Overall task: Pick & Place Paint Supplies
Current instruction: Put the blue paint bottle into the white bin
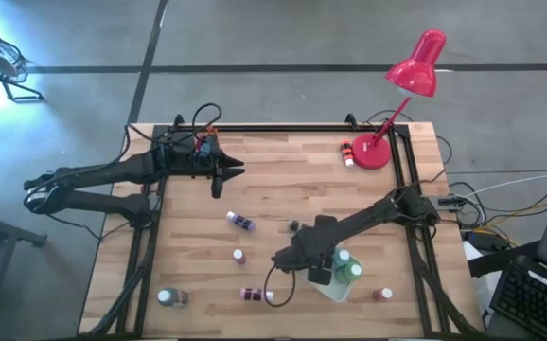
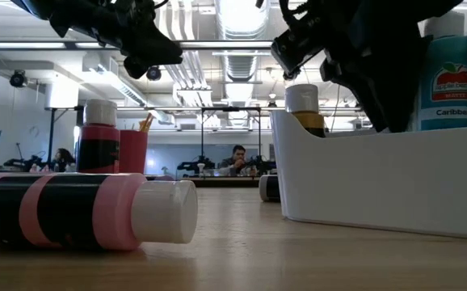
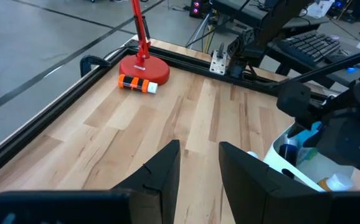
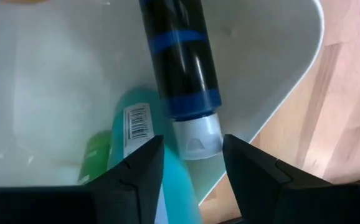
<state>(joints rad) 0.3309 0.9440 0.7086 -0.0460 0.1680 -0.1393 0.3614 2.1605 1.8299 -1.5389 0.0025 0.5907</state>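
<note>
From above, the right gripper [image 1: 322, 272] hangs directly over the white bin [image 1: 335, 289] at the table's near right, with teal and green bottles [image 1: 348, 268] already in it just beside its fingertips; the left gripper [image 1: 224, 171] waits well away across the table, at the far left, carrying nothing I can see. Loose bottles remain out on the wood: a purple one [image 1: 241, 222] and a pink one [image 1: 254, 295] to the right gripper's left, a clear one [image 1: 171, 297] farther that way, and a red one [image 1: 381, 295] on its other side. At table height the bin wall [image 2: 379, 174] stands under the dark gripper, with a big pink bottle [image 2: 80, 212] lying on its side well short of it. The left wrist camera shows that arm's fingers [image 3: 161, 174] a little apart with only bare wood between them, and an orange-banded bottle [image 3: 137, 84] lies well ahead, touching the lamp base [image 3: 144, 70]. The right wrist camera shows its fingers [image 4: 136, 174] parted, and the blue-banded dark bottle [image 4: 183, 68] lies on its side with its cap end between them inside the bin; I can't tell whether the pads touch the cap. The risk, to my eye: if that bottle is wedged on the teal one beneath, lifting away could drag it or tip it over the rim just beyond the fingertips, or nudge the light bin
</note>
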